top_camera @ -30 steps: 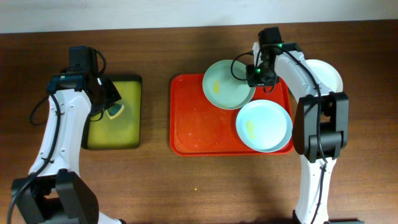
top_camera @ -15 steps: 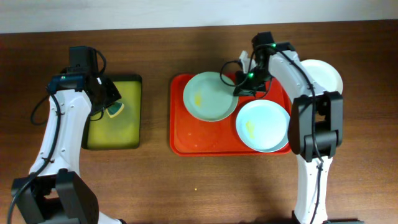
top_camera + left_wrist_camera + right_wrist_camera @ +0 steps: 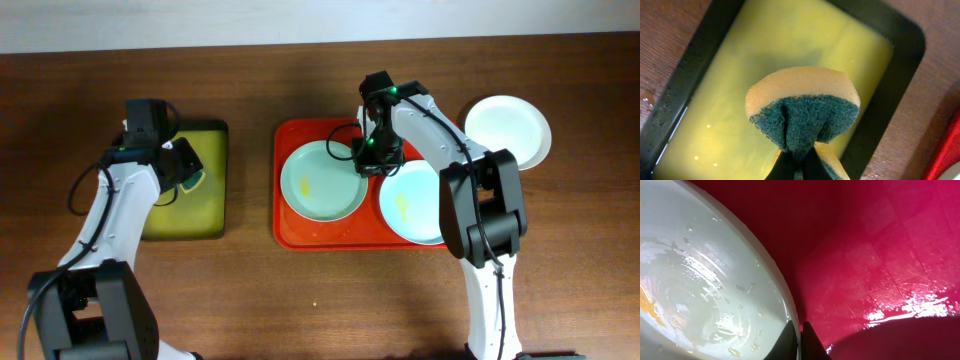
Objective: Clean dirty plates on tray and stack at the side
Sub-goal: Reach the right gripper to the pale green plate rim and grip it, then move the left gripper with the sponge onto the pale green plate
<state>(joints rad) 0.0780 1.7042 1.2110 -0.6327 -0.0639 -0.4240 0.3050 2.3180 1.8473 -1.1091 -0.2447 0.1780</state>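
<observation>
Plate [image 3: 320, 183] leftward, tight in right claw [image 3: 366, 163]

**What the Cameras Can't See**

From above, the right arm [image 3: 480, 190] covers part of the second mint plate [image 3: 408, 205], toward the bench's right edge. On its wrist camera, the right gripper [image 3: 799, 339] shows only its tips, and the gripped mint plate [image 3: 695, 280] runs off-frame. The left gripper hides part of the sponge.

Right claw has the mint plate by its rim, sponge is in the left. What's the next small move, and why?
Probably swing the left claw with its sponge from over the yellow tray across to the mint plate. The right claw pinches that plate's rim on the red tray, and its yellow smear looks unwiped.
</observation>
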